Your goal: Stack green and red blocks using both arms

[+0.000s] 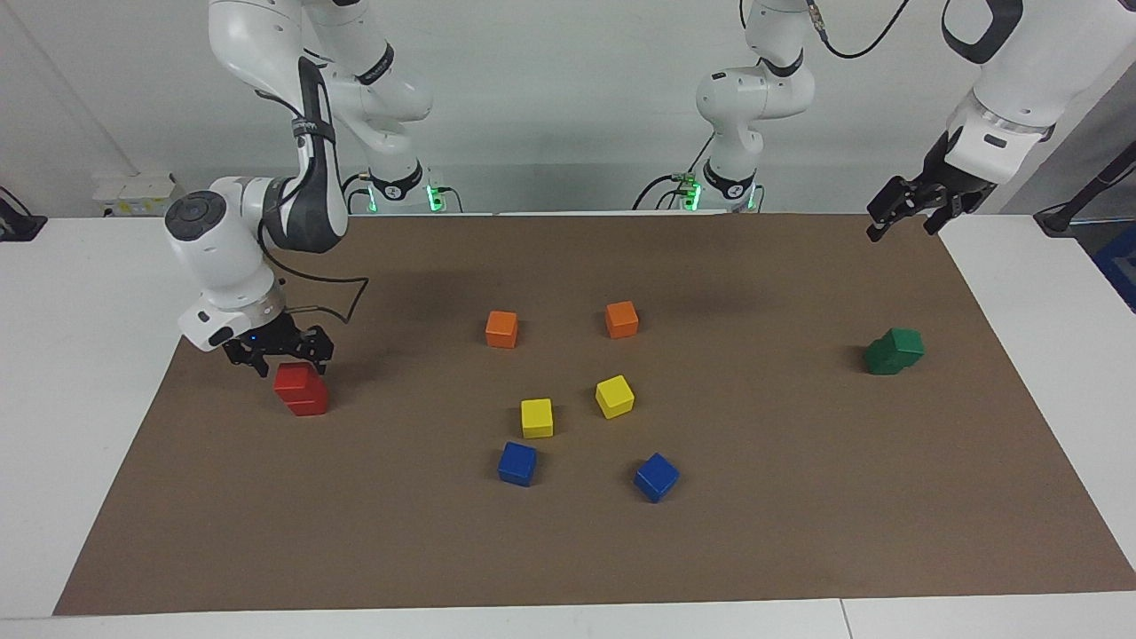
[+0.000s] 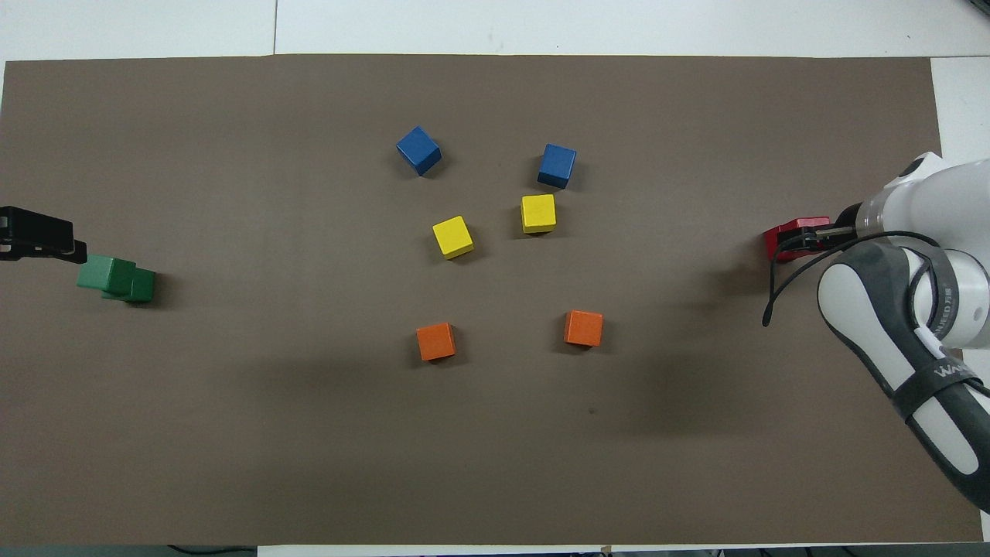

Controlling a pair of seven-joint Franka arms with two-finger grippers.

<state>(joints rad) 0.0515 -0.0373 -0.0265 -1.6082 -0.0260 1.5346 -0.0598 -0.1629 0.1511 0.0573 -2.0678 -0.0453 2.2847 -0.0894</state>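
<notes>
Two red blocks point(image 1: 306, 399) stand stacked at the right arm's end of the mat, the upper one a little askew. My right gripper point(image 1: 293, 361) is low, right at the top red block point(image 1: 297, 380). In the overhead view the red stack point(image 2: 777, 236) shows partly under that gripper point(image 2: 808, 236). Two green blocks point(image 1: 895, 351) stand stacked and offset at the left arm's end, also seen from overhead point(image 2: 116, 277). My left gripper point(image 1: 907, 217) is open, empty and raised near the mat's corner, apart from the green stack; overhead it point(image 2: 42, 236) sits beside it.
Mid-mat lie two orange cubes point(image 1: 501, 328) point(image 1: 621, 319), two yellow cubes point(image 1: 536, 417) point(image 1: 614, 396) and two blue cubes point(image 1: 516, 463) point(image 1: 656, 477). The brown mat point(image 1: 799, 497) is bordered by white table.
</notes>
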